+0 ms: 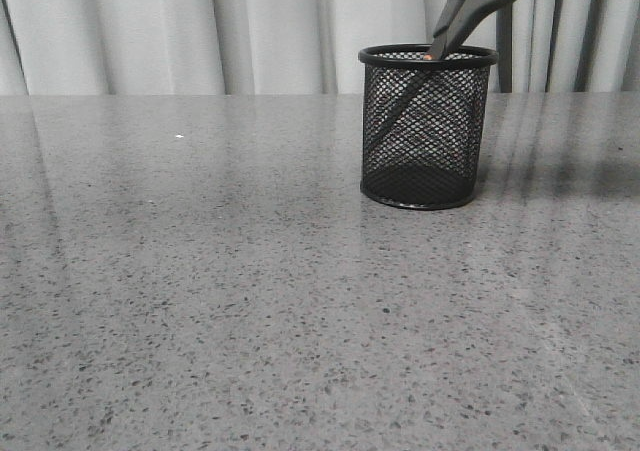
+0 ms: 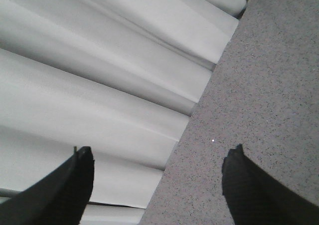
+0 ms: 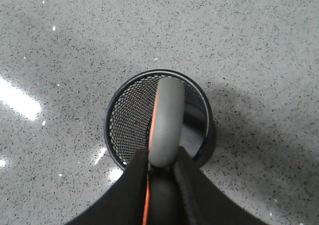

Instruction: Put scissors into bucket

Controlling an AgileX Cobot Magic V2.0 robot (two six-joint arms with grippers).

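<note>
The grey-handled, orange-lined scissors (image 1: 470,11) are leaning blades-down inside the black wire-mesh cylindrical bucket (image 1: 427,131), which is standing on the speckled grey stone table (image 1: 250,301). The right gripper (image 3: 162,172) is clamping their handle loop. The left gripper (image 2: 157,177) is hanging with fingers spread before pale curtains (image 2: 99,75).
</note>
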